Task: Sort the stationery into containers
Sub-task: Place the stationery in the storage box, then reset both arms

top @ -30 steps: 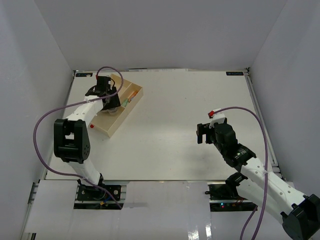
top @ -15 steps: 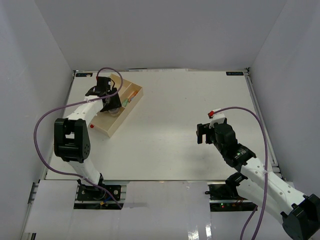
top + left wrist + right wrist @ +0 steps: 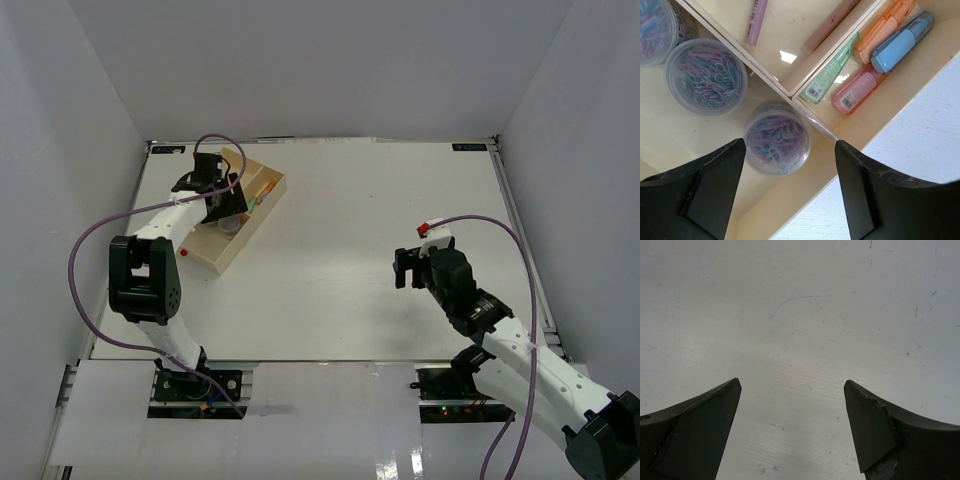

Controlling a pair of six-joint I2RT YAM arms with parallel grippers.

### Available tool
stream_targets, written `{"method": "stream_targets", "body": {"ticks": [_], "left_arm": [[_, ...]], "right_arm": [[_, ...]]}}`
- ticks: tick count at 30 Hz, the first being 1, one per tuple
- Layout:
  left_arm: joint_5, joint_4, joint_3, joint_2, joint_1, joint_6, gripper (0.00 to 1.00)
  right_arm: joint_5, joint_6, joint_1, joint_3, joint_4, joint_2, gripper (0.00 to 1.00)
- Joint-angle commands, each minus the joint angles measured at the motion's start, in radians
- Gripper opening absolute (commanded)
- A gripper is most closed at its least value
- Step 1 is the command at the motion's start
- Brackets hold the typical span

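Jars (image 3: 705,75) and tray divider (image 3: 765,71) flank one jar (image 3: 776,142) beneath spread left end effector (image 3: 790,145); right end effector (image 3: 792,385) spread.

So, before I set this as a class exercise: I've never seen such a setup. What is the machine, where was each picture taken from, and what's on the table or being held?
These are two robot arms bolted at the near edge of a white table. The wide picture comes from a fixed camera above and behind them. The other two come from a camera on each wrist; the dark shapes at the bottom are that arm's own fingers. The left gripper hangs open over a cream tray. Below it stands a jar of paper clips, with two more jars in the same compartment. Another compartment holds four markers, a third two pens. The right gripper is open above the table. Neither holds anything.
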Motion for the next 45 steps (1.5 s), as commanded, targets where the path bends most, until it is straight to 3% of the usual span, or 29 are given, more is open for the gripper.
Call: {"method": "stream_targets", "body": {"ticks": [1, 10, 23, 32, 35, 45], "left_arm": [[0.016, 0.015, 0.013, -0.010, 0.002, -0.010, 0.84], [0.050, -0.023, 0.067, -0.184, 0.002, 0.001, 0.98], [0.038, -0.088, -0.157, -0.873, 0.002, 0.035, 0.98], [0.035, -0.183, -0.307, -1.247, 0.002, -0.003, 0.98], [-0.019, -0.278, -0.324, -1.287, -0.024, -0.017, 0.98], [-0.059, -0.350, -0.319, -1.398, -0.087, -0.028, 0.98]], "right_arm": [[0.004, 0.000, -0.003, 0.003, 0.033, -0.021, 0.90], [0.020, -0.017, -0.003, 0.079, -0.027, -0.087, 0.90], [0.189, -0.039, -0.003, 0.362, -0.221, -0.230, 0.90], [0.187, -0.106, -0.002, 0.224, -0.167, -0.440, 0.90], [0.195, -0.109, -0.002, 0.169, -0.142, -0.544, 0.90], [0.217, -0.120, -0.002, 0.109, -0.145, -0.593, 0.90]]}}
